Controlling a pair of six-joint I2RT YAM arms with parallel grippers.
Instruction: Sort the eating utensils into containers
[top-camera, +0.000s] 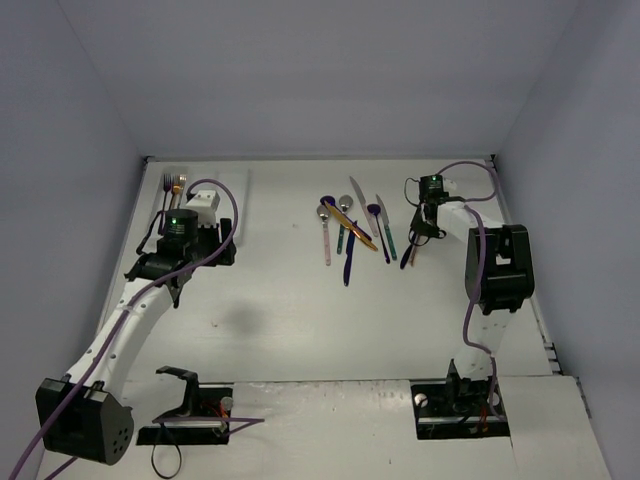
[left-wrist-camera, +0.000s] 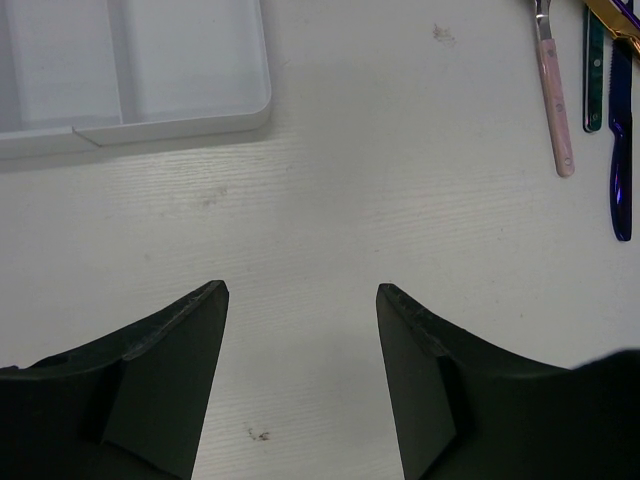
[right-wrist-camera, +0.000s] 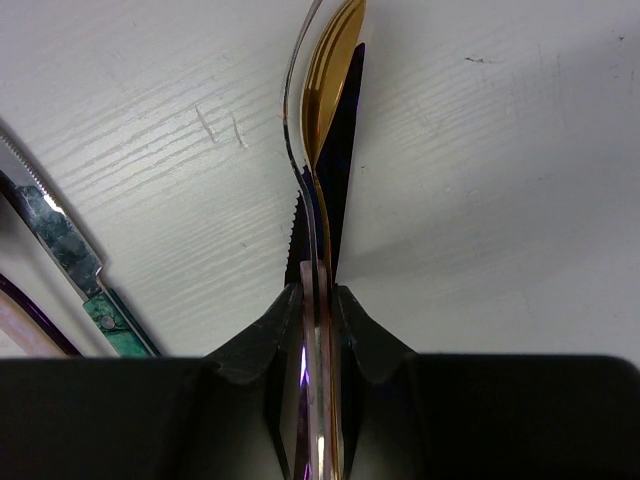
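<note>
Pinching glossy curved gold spoon (right-wrist-camera: 332, 80) in right pincer (right-wrist-camera: 318, 293).

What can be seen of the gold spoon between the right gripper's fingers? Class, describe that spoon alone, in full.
The gold spoon looks like shiny, mirror-like metal. Its bowl, seen edge-on, points away from the right gripper, whose fingers pinch its slim handle. A dark serrated blade lies pressed alongside it in the same grip. Beneath it is the white table; whether the spoon touches it cannot be told.
</note>
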